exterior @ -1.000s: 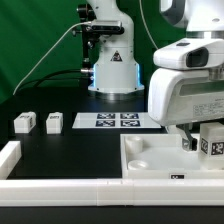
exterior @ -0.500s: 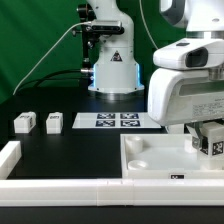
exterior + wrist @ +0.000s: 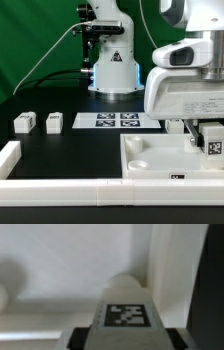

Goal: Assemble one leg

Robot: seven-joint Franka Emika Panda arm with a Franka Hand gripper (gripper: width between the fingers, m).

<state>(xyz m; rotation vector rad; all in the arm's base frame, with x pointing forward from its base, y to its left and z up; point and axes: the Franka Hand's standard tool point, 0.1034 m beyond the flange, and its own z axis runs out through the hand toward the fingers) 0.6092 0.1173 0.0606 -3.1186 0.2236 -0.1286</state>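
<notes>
My gripper [image 3: 208, 143] is shut on a leg [image 3: 211, 145], a small white block with a black-and-white tag, at the exterior view's right. It holds the leg upright over the near right corner of the large white tray-like tabletop [image 3: 150, 165]. In the wrist view the leg [image 3: 127, 308] fills the space between my dark fingers [image 3: 85, 336], its rounded tip pointing into the tabletop's inner corner [image 3: 148, 277]. Whether the tip touches the tabletop I cannot tell. Two more legs [image 3: 24, 123] [image 3: 54, 122] lie at the exterior view's left.
The marker board [image 3: 113, 121] lies flat in the middle behind the tabletop. The robot base [image 3: 112, 70] stands at the back. A white raised rail [image 3: 10, 160] runs along the table's left and front edges.
My gripper has closed on the leg over the tabletop's corner. The other legs have not moved.
</notes>
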